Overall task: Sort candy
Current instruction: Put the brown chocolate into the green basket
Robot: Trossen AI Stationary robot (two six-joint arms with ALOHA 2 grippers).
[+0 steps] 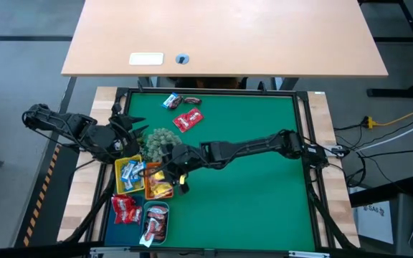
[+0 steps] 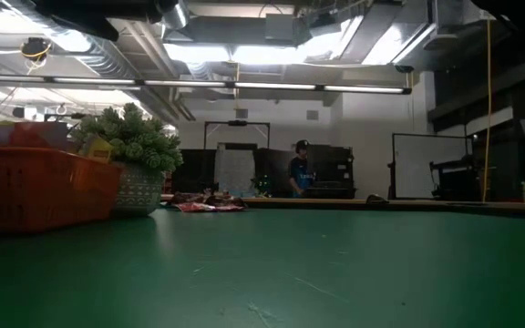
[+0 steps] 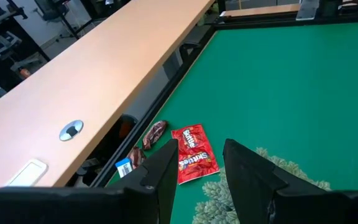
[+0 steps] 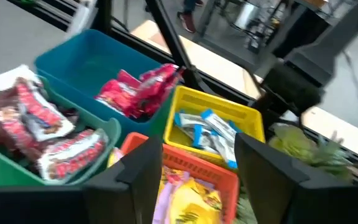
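Observation:
Sorted candy lies in small trays at the mat's near left: blue-white wrappers in the yellow tray, yellow packets in the orange tray, red packets in the blue tray, dark bars in the teal tray. Loose candy rests on the mat at the far side: a red packet, two dark brown bars and a blue-white wrapper. My right gripper hovers open over the orange tray, nothing between its fingers. My left gripper waits open at the mat's left edge, raised beside the plant.
A grey-green spiky plant ball in a pot stands on the mat just beyond the trays, between both grippers. A wooden table lies past the mat's far rim. The mat's middle and right are bare green.

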